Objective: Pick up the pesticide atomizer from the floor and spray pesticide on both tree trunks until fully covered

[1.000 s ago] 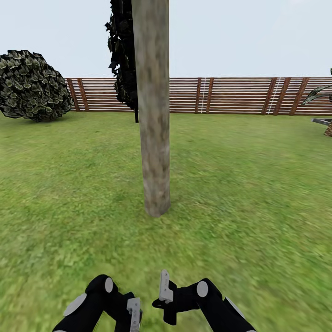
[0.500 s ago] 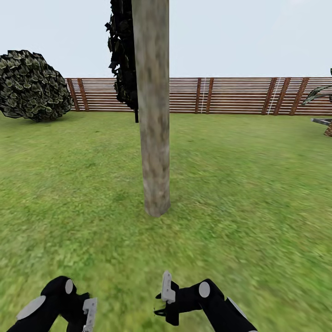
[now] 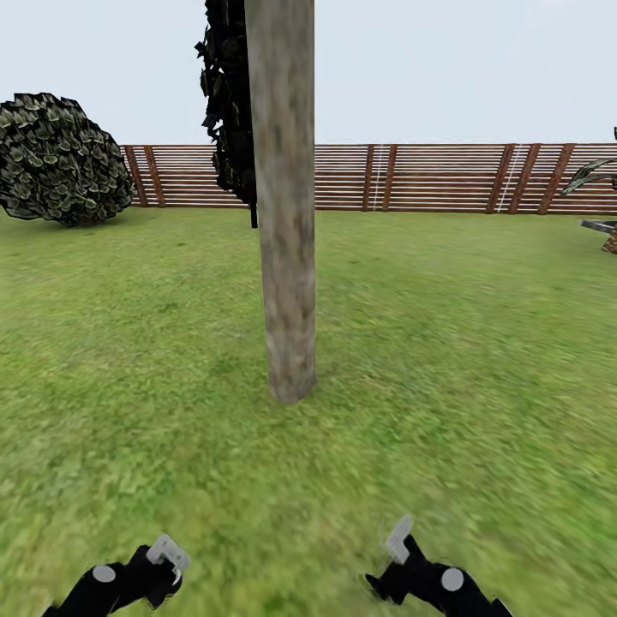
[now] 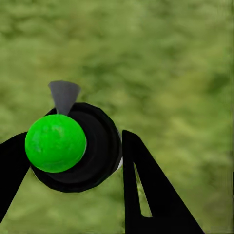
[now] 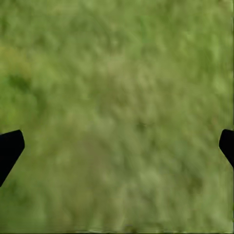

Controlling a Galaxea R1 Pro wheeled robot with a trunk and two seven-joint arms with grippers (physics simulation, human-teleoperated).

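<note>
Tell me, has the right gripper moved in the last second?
Yes. In the head view the right gripper has swung outward to the right and lower, away from the tree trunk, which stands unchanged.

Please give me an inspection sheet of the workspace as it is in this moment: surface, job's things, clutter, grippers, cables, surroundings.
Surface: grass floor, blurry green-yellow.
Job's things: one tree trunk stands upright ahead of the robot, bark bare, no whitish mist seen on it. The pesticide atomizer, with green ball and grey nozzle, sits between the left gripper's fingers.
Clutter: nothing seen.
Grippers: left gripper shut on the atomizer; right gripper open, over bare grass.
Cables: nothing seen.
Surroundings: wooden slat fence, round bush, dark-leaved tree behind the trunk.
</note>
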